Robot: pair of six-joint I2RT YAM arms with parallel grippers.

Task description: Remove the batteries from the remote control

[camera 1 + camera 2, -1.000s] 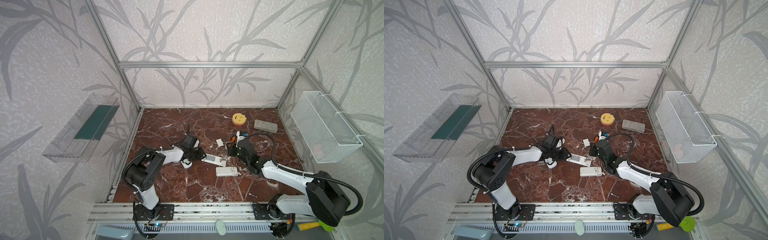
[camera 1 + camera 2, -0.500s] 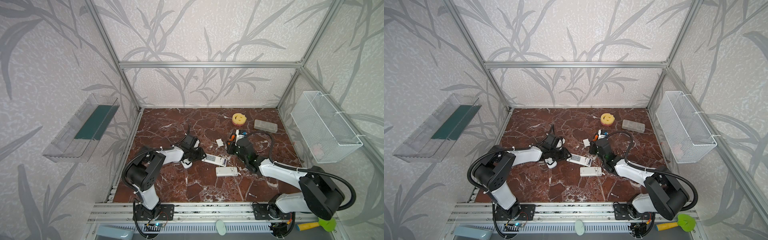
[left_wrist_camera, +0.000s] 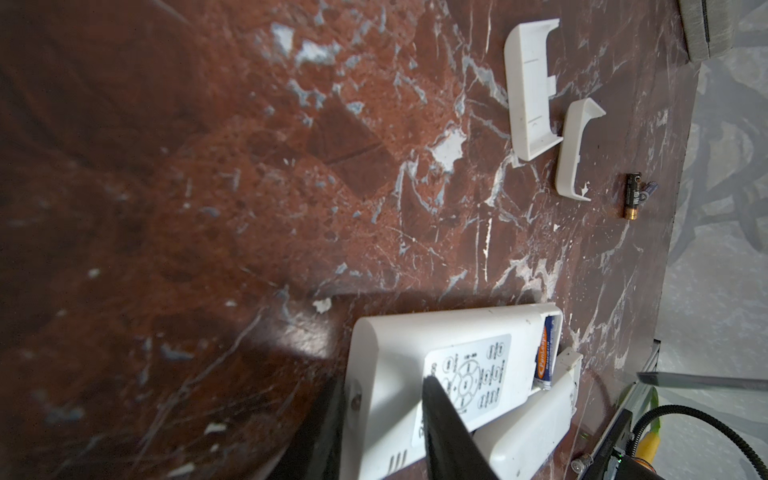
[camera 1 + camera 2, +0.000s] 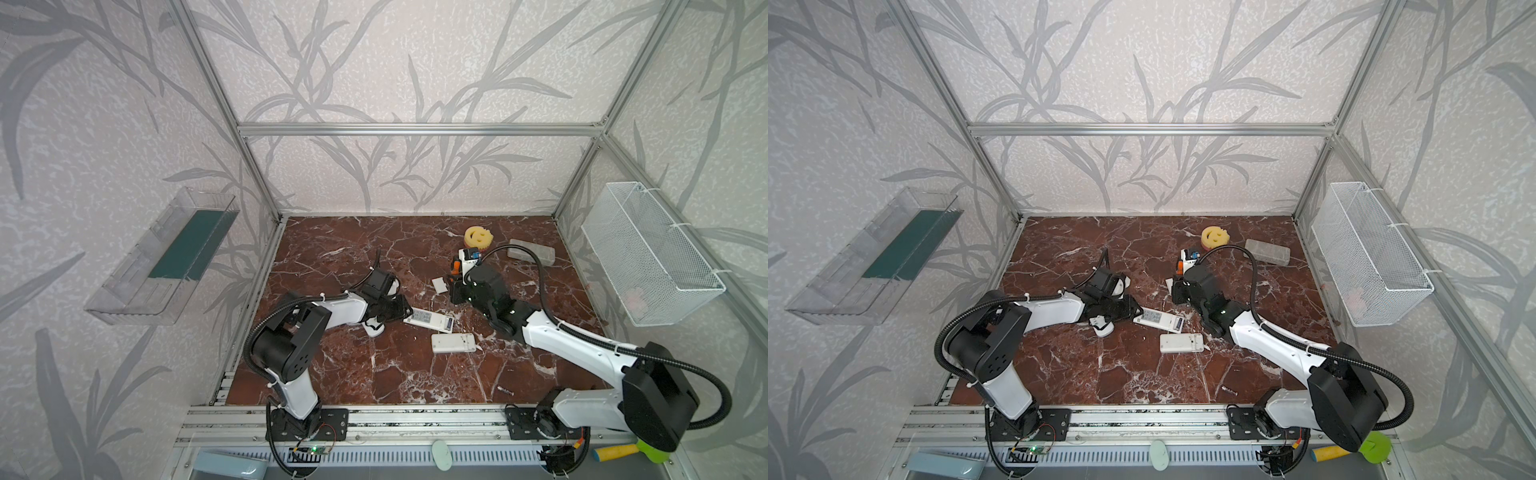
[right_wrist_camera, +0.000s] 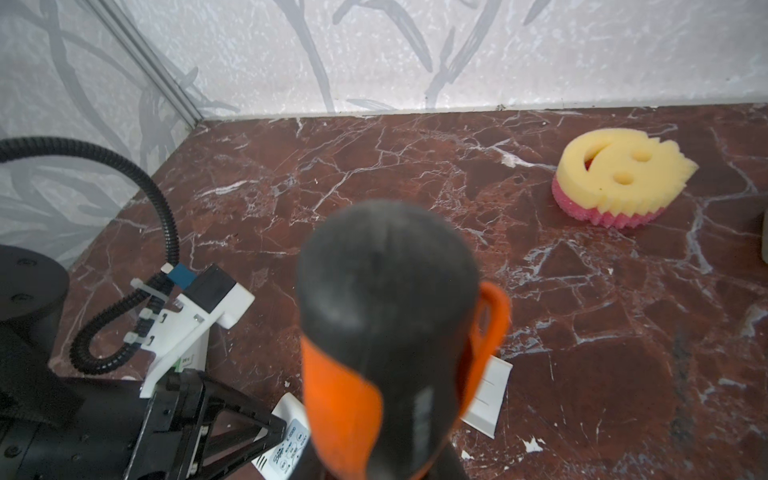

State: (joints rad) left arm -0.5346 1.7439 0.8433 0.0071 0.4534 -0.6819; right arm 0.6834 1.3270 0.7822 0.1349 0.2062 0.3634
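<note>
The white remote control (image 3: 436,361) lies on the marble with my left gripper (image 3: 384,386) shut across its near end. Its end compartment is open and one of the batteries (image 3: 668,357), blue and orange, sits inside. In both top views the same remote control (image 4: 430,321) (image 4: 1158,321) lies at mid-table. My right gripper (image 4: 457,286) is shut on the orange-and-black screwdriver (image 5: 390,332), just behind the remote; the handle hides the jaws. A dark loose battery (image 3: 632,195) lies far off. Another (image 4: 505,390) lies near the front edge.
A second white remote (image 4: 453,343) lies beside the first. Two white covers (image 3: 530,91) (image 3: 575,149) rest on the marble. A yellow smiley sponge (image 4: 478,236) and a grey block (image 4: 532,251) sit at the back. A wire basket (image 4: 648,253) hangs on the right wall, a clear shelf (image 4: 166,257) on the left.
The right arm has shifted slightly with the screwdriver in its grip. The left arm and the remote have stayed put.
</note>
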